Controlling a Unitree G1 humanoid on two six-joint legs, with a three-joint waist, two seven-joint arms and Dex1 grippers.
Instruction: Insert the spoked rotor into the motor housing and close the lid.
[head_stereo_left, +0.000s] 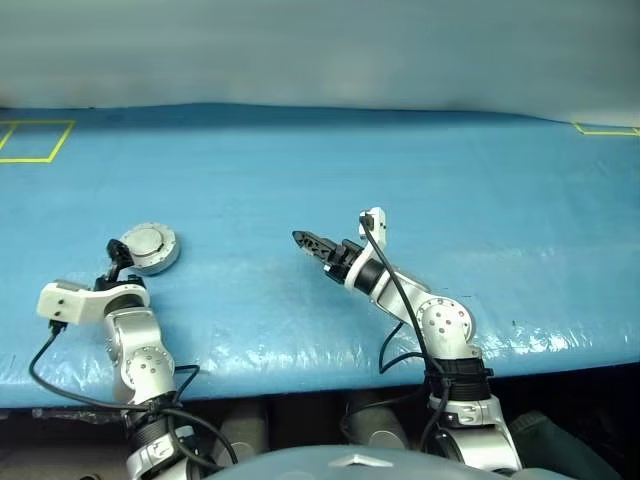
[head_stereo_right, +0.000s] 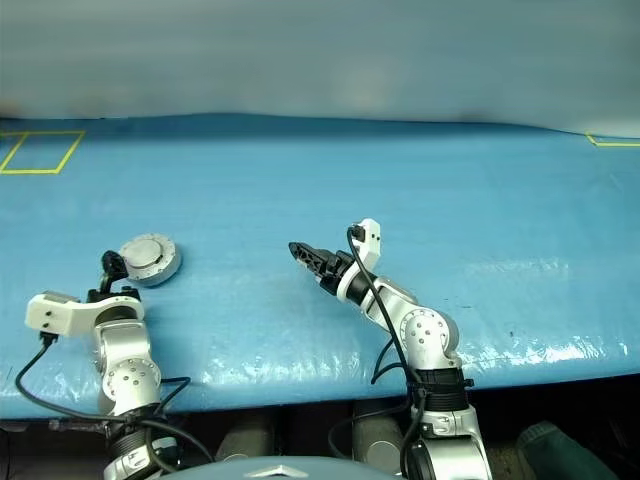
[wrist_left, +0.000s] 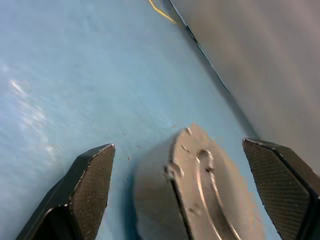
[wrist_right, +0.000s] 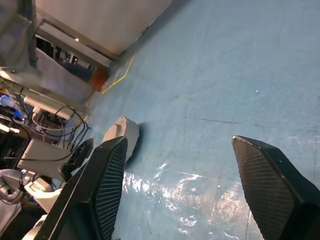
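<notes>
Blue table (head_stereo_left: 400, 170) is carrying one closed motor housing (head_stereo_left: 150, 247), lid on, so assembly looks finished. Left claw (head_stereo_left: 115, 256) is gaping beside it, gripping nothing. Right claw (head_stereo_left: 310, 243), well right of it, is standing open and empty.

Lighting is even and moderately bright across the blue table (head_stereo_left: 400, 160). Specular glare runs along the wrinkled cover at the lower edge of the head views, strongest at lower right. Shadows are short and soft; a small dark one sits beside the lid (head_stereo_left: 150, 248). The upper band of the head views is hazy. The left wrist view is partly blurred: the lid and table look soft, but both fingers (wrist_left: 90, 185) have sharp edges. The right wrist view shows glare patches at lower centre.
</notes>
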